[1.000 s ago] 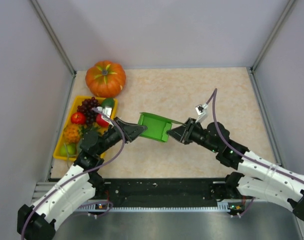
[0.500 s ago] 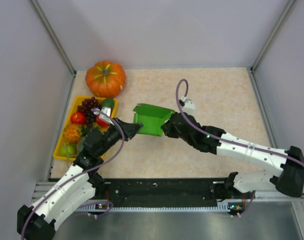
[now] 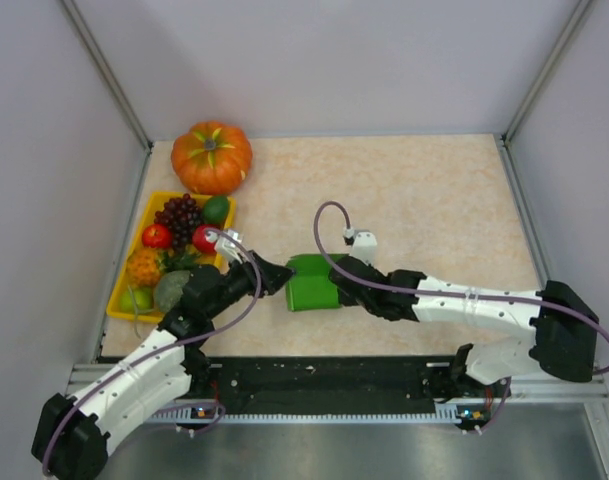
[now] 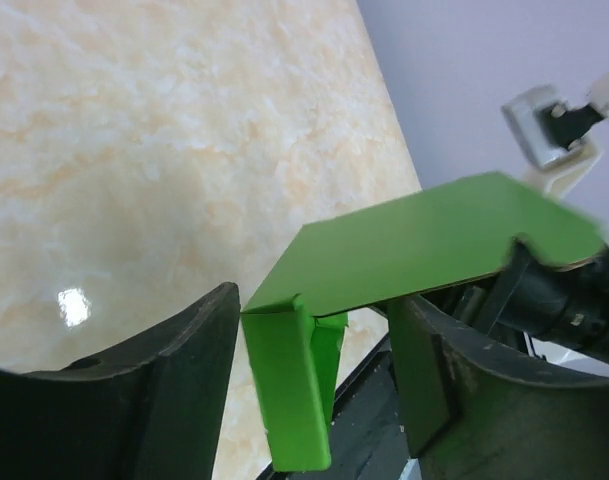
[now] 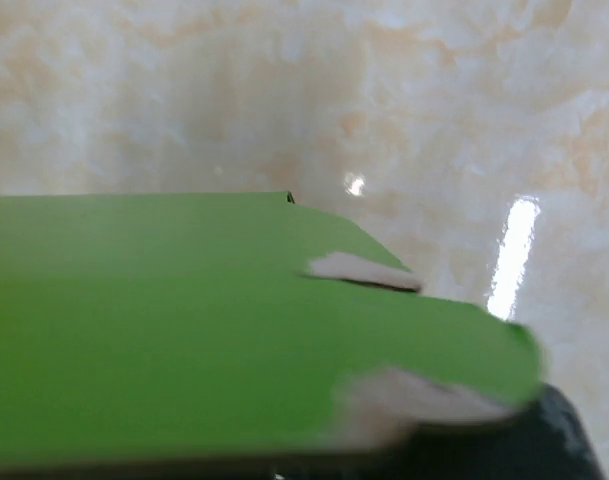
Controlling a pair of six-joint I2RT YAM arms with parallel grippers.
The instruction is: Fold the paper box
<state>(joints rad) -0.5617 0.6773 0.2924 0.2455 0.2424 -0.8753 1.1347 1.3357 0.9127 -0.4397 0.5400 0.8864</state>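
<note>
- Top view, 12 o'clock taken as away from the arm bases. The paper box (image 3: 312, 282) is up above the table (image 3: 434, 200), near the front edge and slightly left of centre, partly folded into a flat green shape.
- The left gripper (image 3: 280, 274) meets the box at its 9 o'clock edge. The right gripper (image 3: 336, 284) lies over its 3 o'clock edge. The box sits between the two.
- Left wrist view: the two dark fingers (image 4: 174, 390) stand wide apart. A folded-down flap of the box (image 4: 289, 385) hangs between them, close against the left-hand finger. From its crease a flat green panel runs off toward 2 o'clock.
- I cannot tell whether the fingers press on the card.
- In the same view the right arm's dark gripper sits at the far end of that panel, touching its edge.
- Right wrist view: blurred. The green panel (image 5: 184, 320) fills the lower frame, with a dark finger tip (image 5: 554, 440) showing at 5 o'clock beneath it. I cannot tell whether this gripper is parted or clamped.
- At the box's 9–10 o'clock, a yellow tray (image 3: 139, 225) of mixed fruit sits by the left wall, apart from the box and just beside the left arm.
- At the box's 11 o'clock, an orange pumpkin (image 3: 212, 157) stands in the far-left corner, just beyond the tray.
</note>
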